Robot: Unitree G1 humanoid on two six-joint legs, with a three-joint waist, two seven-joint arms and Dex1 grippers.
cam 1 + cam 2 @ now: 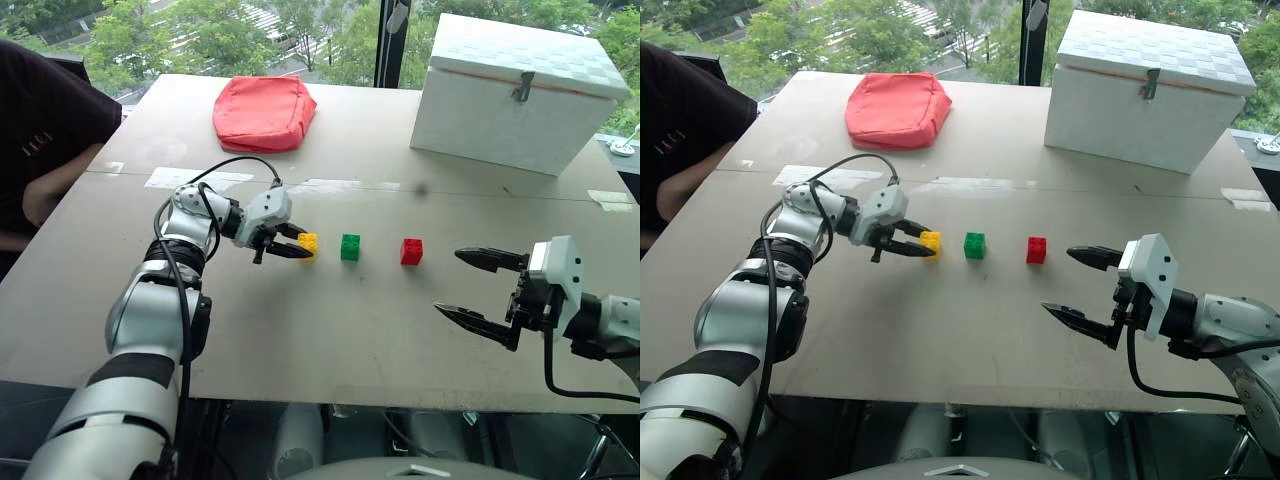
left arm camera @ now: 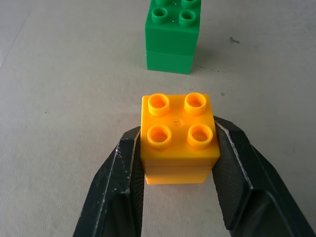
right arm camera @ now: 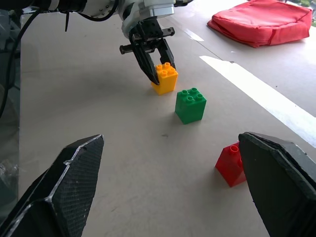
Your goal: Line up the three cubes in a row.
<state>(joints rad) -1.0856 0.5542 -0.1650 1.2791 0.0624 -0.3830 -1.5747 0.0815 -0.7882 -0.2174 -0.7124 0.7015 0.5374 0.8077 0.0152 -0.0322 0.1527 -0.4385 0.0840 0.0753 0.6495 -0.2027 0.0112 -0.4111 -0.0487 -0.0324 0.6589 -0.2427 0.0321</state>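
Note:
Three studded cubes stand in a line across the middle of the table: yellow cube, green cube and red cube, with gaps between them. My left gripper reaches in from the left and is shut on the yellow cube, one black finger pressed on each side. The yellow cube rests on the tabletop, with the green cube just beyond it. My right gripper hovers open to the right of the red cube, apart from it, with nothing between its fingers.
A large white box with a latch stands at the back right. A red pouch lies at the back centre-left. A person in a dark shirt sits at the table's left edge. The table's front edge is well below the cubes.

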